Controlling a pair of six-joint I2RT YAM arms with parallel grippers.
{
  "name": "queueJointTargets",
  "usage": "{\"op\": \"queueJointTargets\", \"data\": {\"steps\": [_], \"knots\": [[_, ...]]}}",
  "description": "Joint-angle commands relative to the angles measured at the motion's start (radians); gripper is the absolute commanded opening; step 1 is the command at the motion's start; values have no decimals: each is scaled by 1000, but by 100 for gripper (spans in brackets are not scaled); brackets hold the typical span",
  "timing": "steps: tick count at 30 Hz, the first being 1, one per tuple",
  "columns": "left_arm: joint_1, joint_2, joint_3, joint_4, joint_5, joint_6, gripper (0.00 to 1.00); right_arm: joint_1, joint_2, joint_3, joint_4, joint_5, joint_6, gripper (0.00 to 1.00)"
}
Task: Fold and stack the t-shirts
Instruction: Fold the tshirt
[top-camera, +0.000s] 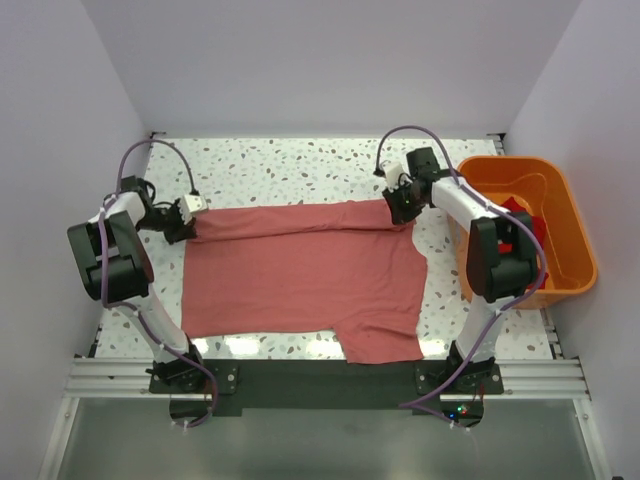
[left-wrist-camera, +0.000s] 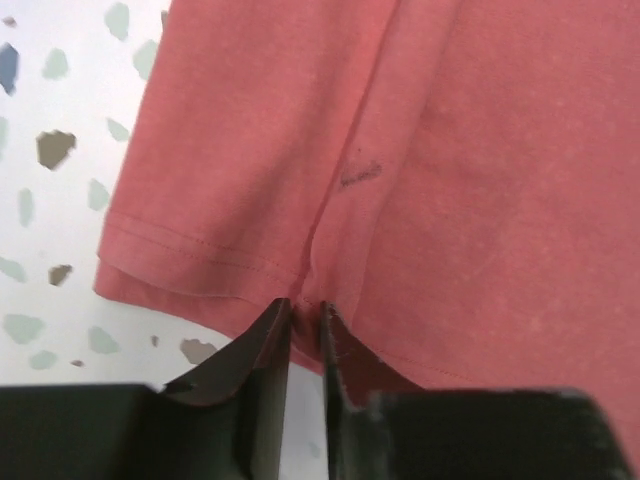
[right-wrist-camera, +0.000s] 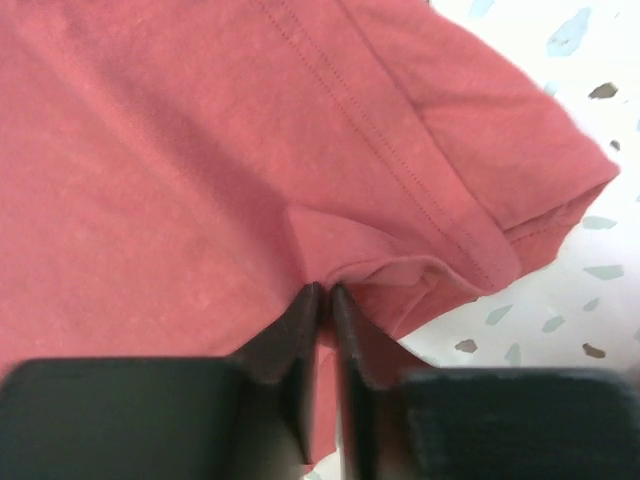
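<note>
A red t-shirt (top-camera: 300, 275) lies spread flat on the speckled table, with its far strip folded over. My left gripper (top-camera: 190, 228) is just opening at the shirt's far left corner; the left wrist view shows the hem (left-wrist-camera: 200, 250) between the fingers (left-wrist-camera: 265, 345). My right gripper (top-camera: 403, 212) is shut on the shirt's far right corner; the right wrist view shows a fold of the cloth (right-wrist-camera: 330, 250) clamped between the fingers (right-wrist-camera: 300, 330). Another red garment (top-camera: 525, 222) lies in the orange bin.
An orange plastic bin (top-camera: 570, 215) stands at the right edge of the table, beside the right arm. White walls enclose the table at the back and both sides. The speckled tabletop (top-camera: 290, 170) shows beyond the shirt.
</note>
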Motion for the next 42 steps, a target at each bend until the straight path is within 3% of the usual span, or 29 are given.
{"op": "queueJointTargets", "data": {"steps": [1,2,3,5,6,9,14,18,22,26,30,42], "knots": [[4,-1,19,-34,-20,1,26,-6,-1,20,-49,-4,-38,23],[4,-3,38,-44,4,-9,30,-6,-4,29,-60,-8,-36,43],[4,-10,61,-56,21,-22,37,-6,-21,45,-69,-15,-22,51],[-5,-24,143,-80,91,-91,46,-6,-41,63,-97,-27,-3,62],[-28,-39,170,-80,115,-121,53,-9,-61,87,-106,-30,29,63],[-138,-66,245,-38,149,-281,54,-24,-83,123,-117,-36,94,62],[-362,-76,234,325,127,-754,54,-82,-49,177,-100,-51,191,58],[-557,28,281,624,69,-1087,55,-95,44,239,-92,-41,241,54],[-649,184,395,734,32,-1308,53,-98,114,312,-101,-44,278,49],[-700,346,507,786,30,-1463,50,-99,167,362,-158,-36,287,48],[-732,410,546,843,38,-1563,49,-105,157,327,-180,-34,288,48],[-801,490,550,898,83,-1657,49,-119,143,283,-226,-31,301,48]]}}
